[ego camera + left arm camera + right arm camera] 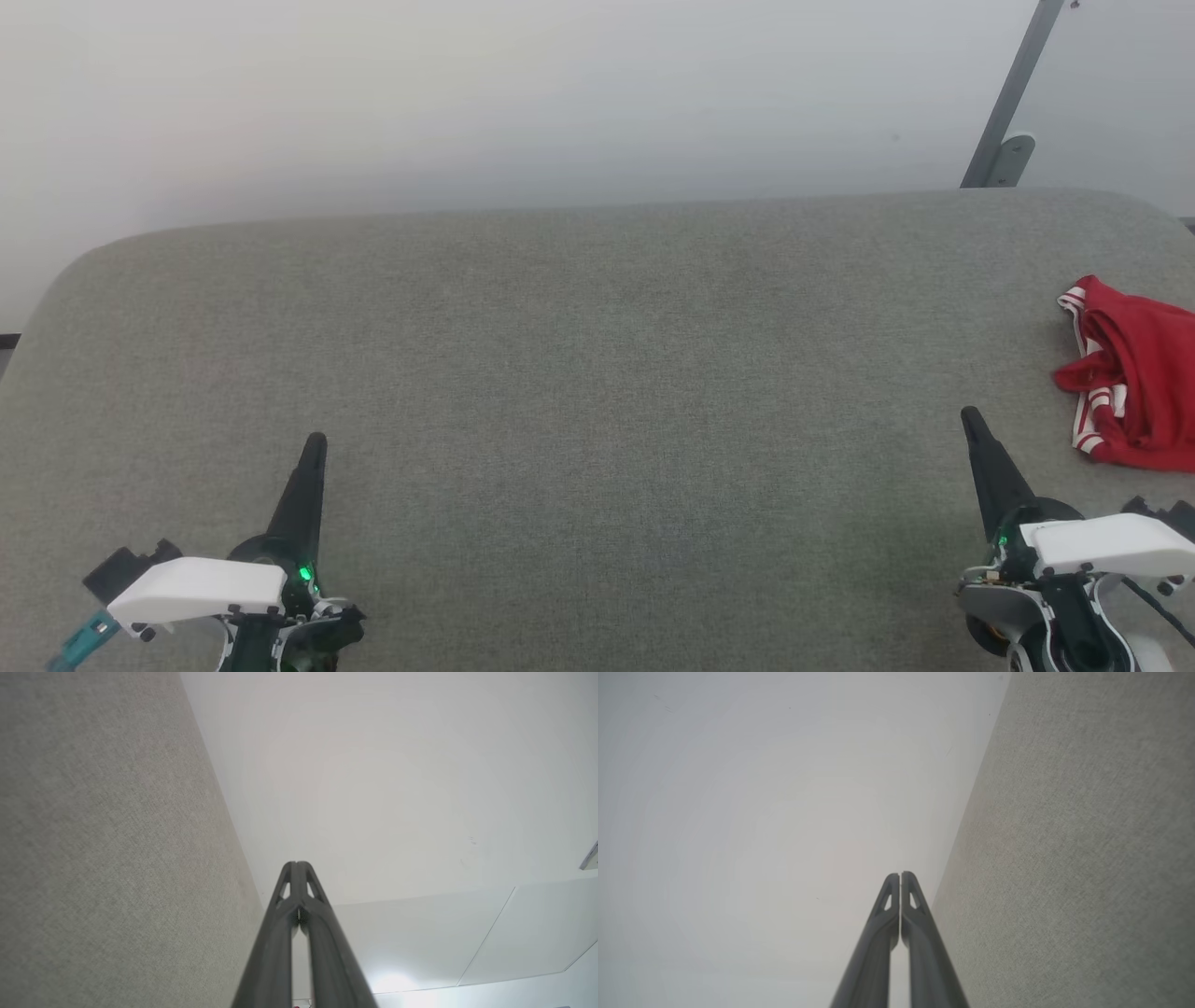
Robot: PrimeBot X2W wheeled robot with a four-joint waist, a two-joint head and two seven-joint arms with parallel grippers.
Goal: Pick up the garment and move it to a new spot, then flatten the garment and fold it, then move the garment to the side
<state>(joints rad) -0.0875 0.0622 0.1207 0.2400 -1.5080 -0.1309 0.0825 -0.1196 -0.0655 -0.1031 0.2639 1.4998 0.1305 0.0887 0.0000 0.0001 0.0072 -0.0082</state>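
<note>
Head view has the garment lying crumpled at the far right of the grey fabric surface. Its red cloth is bunched up, red-white striped trim shows along its left side, and the frame edge cuts part of it off. Near it, to its left, the right claw has its fingers pressed together and holds nothing. Well apart at the lower left, the left claw is likewise closed and empty. A grey metal strut leans against the pale wall behind.

Grey cushion bare across middle, garment bunched at right edge
</note>
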